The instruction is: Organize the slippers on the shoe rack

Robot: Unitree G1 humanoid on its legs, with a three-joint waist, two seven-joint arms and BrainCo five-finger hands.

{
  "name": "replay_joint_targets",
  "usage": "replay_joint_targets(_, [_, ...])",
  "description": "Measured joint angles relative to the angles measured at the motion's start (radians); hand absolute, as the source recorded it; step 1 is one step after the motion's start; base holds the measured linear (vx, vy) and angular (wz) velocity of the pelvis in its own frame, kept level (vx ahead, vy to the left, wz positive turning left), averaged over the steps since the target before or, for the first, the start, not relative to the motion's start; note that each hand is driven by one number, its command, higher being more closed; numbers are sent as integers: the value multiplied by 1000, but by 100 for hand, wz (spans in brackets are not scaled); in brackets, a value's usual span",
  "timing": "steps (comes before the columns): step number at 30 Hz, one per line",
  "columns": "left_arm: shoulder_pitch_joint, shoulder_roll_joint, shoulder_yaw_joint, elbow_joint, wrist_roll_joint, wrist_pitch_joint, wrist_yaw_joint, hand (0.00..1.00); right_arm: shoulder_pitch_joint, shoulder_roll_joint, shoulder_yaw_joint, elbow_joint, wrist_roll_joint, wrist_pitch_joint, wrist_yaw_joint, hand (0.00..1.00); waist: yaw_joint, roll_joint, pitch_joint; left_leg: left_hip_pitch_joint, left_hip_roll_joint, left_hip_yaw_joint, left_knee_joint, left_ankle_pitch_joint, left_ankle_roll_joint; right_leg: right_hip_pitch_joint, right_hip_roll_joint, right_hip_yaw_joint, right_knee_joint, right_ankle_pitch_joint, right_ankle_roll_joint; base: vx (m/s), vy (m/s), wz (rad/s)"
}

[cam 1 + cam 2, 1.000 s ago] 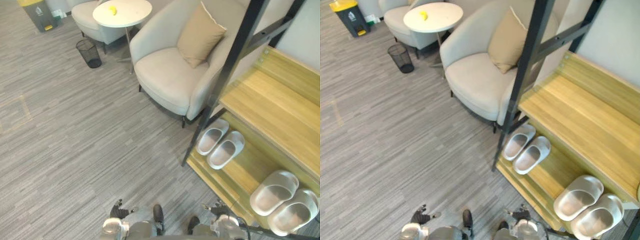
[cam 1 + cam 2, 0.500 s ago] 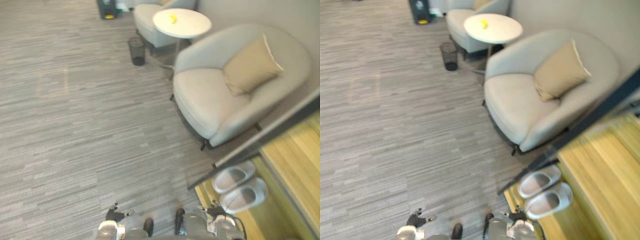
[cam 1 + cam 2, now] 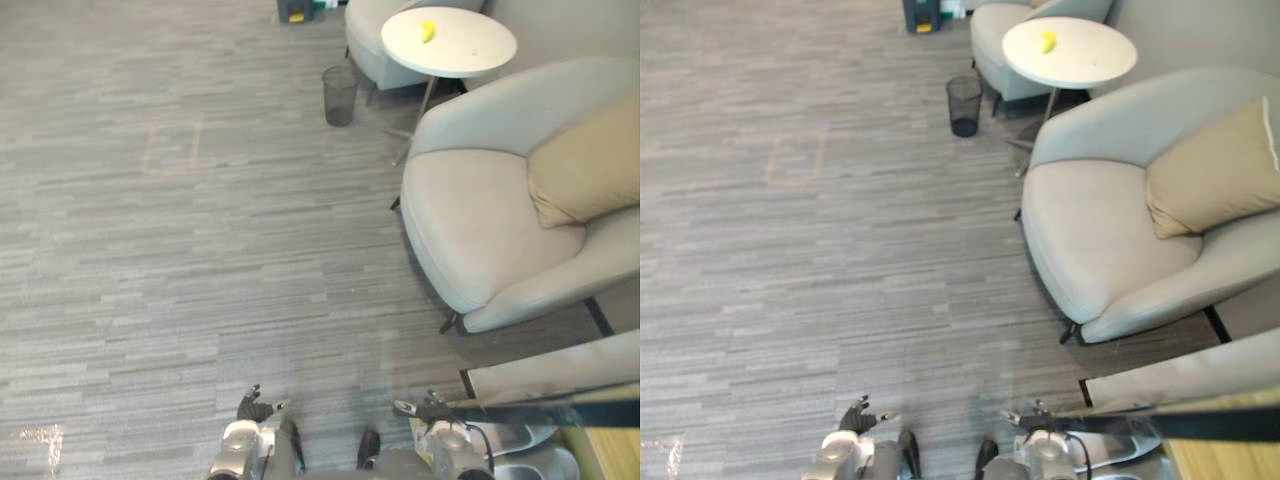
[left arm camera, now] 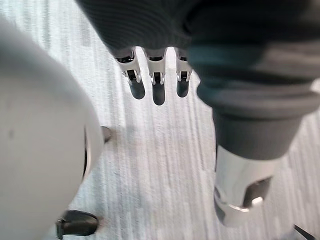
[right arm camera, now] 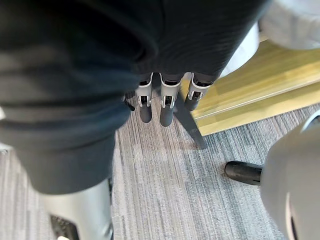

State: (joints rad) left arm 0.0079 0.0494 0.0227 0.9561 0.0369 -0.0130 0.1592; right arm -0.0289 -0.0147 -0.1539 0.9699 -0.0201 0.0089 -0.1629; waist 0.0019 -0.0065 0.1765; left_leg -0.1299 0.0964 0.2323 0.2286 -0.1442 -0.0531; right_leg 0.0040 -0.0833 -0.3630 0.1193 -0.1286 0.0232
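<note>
- The left hand (image 3: 255, 407) is held low over the grey floor (image 3: 200, 250). Its fingers (image 4: 158, 89) are kept straight and loose, and nothing is grasped.
- The right hand (image 3: 425, 408) is held just beside the shoe rack (image 3: 608, 452). Its fingers (image 5: 166, 109) are extended too, and empty.
- A pale slipper (image 3: 535, 466) is seen on the rack's wooden shelf, at its floor-side edge, partly hidden by a dark rack bar (image 3: 545, 411).
- An armchair (image 3: 480, 220) is placed well apart from the hands.
- Any print on the dark bin (image 3: 295, 10) is too small to be read.
</note>
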Motion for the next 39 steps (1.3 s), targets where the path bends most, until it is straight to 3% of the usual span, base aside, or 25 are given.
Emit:
replay_joint_targets(3, [16,20,-3,10,2,5,13,0,-1,21,1,-1,-1,0,2,0,-1,-9,-5,60,-25,7,-61,19,8,29,-18,11,3,2,4,83,65,1])
replay_joint_targets(6, [19,22,-2,10,2,5,13,0,-3,22,2,0,-2,0,5,0,-1,-10,-5,87,-46,4,-94,25,14,20,-46,11,66,-23,42,39,64,14])
replay_joint_targets(8, [22,16,1,8,2,2,13,0,-14,16,19,1,-6,0,6,0,-2,-17,0,116,-76,-10,-138,32,26,-33,-99,10,236,-66,78,-11,111,26])
replay_joint_targets(11, [26,16,9,2,1,2,14,0,-7,13,20,-1,-12,2,8,0,-5,-33,10,162,-101,-89,-175,35,49,-147,-150,47,514,-91,62,54,65,60])
replay_joint_targets(12, [33,27,27,-2,-3,3,17,0,-12,15,35,0,-13,1,8,0,-11,-39,7,168,-92,-118,-182,32,59,-184,-110,104,497,-139,54,95,-4,67])
replay_joint_targets(15, [44,35,40,1,-24,5,34,0,-11,15,61,5,-13,0,9,0,-12,-44,14,197,-64,-213,-198,28,54,-225,-25,138,348,-118,38,120,-65,91])
replay_joint_targets(17, [45,35,51,4,-33,5,33,0,-8,13,61,2,-13,0,8,0,-16,-48,14,200,-62,-272,-196,11,33,-226,1,173,216,-54,31,184,-167,105])
replay_joint_targets(19, [45,38,69,5,-33,4,33,0,5,13,61,4,-12,1,8,0,-17,-69,9,203,-86,-330,-170,-20,18,-228,-13,208,176,23,-4,230,-231,107])
replay_joint_targets(20, [44,19,79,4,-37,3,34,0,7,-4,58,3,-12,0,7,0,-16,-55,3,195,-69,-355,-132,-56,-1,-224,-4,181,202,0,-13,334,-229,63])
replay_joint_targets(21, [53,7,97,3,-39,0,34,0,4,-7,57,4,-12,0,7,0,-2,-21,-3,176,-40,-356,-77,-82,-26,-213,19,163,196,-23,-24,349,-198,45])
replay_joint_targets(22, [56,0,111,2,-39,0,34,0,-1,-5,55,1,-12,0,7,0,-1,-11,-4,155,-31,-350,-41,-93,-42,-211,26,154,190,-24,-24,366,-167,32])
replay_joint_targets(24, [52,-22,178,-38,-47,1,36,0,-12,15,51,-17,-11,2,3,0,0,0,16,-28,19,-246,350,-131,-99,-134,58,125,147,-27,-60,357,-166,36])
replay_joint_targets(25, [56,-28,190,-58,-51,-1,36,0,-11,18,51,-17,-11,2,3,0,6,1,20,-53,49,-200,443,-139,-99,-96,70,118,128,-31,-66,361,-137,6])
replay_joint_targets(26, [64,-27,186,-78,-52,-3,35,0,0,34,54,-19,-10,2,1,0,24,0,20,-83,92,-125,530,-156,-74,-38,81,105,103,-40,-79,283,-81,-6])
replay_joint_targets(27, [63,-26,183,-83,-52,-4,35,0,1,37,53,-20,-9,1,-1,0,29,-1,20,-93,101,-102,541,-162,-63,-19,82,102,93,-42,-81,336,-68,-6])
replay_joint_targets(30, [48,-30,184,-101,-59,-17,34,0,-7,44,36,-54,-8,-1,-7,0,40,-7,23,-173,97,-6,405,-164,-28,58,68,87,6,-42,-69,355,26,10])
replay_joint_targets(31, [40,-29,184,-102,-59,-19,34,0,-9,44,34,-53,-7,0,-10,0,41,-17,29,-207,78,20,291,-120,-1,78,51,63,-21,-47,-45,333,166,43])
replay_joint_targets(33, [35,-30,184,-101,-59,-20,34,0,-6,44,32,-46,-7,2,-13,0,47,-12,30,-219,50,36,145,-9,7,111,35,39,-39,-67,-11,400,218,44])
replay_joint_targets(34, [36,-27,183,-100,-59,-20,34,0,-15,45,31,-17,-7,1,-13,0,62,-35,27,-209,15,36,121,75,47,131,10,40,-41,-85,20,345,193,40])
replay_joint_targets(36, [35,-16,186,-100,-63,-21,34,0,-24,60,30,6,-9,2,-12,0,65,-64,21,-210,-35,22,129,30,79,135,-31,13,-14,-71,54,418,232,51])
replay_joint_targets(37, [35,-15,186,-101,-62,-21,34,0,-27,61,30,7,-10,1,-12,0,68,-64,21,-207,-40,18,132,22,82,132,-36,12,5,-72,57,405,238,45])
replay_joint_targets(38, [38,-16,182,-97,-60,-17,34,0,-31,65,30,7,-11,1,-12,0,70,-61,22,-177,-57,0,139,-10,95,94,-67,13,165,-75,64,408,251,46])
replay_joint_targets(39, [42,-15,174,-92,-59,-13,34,0,-27,67,30,7,-13,1,-11,0,62,-59,24,-123,-74,-27,127,-36,100,26,-110,26,396,-38,97,427,262,53])
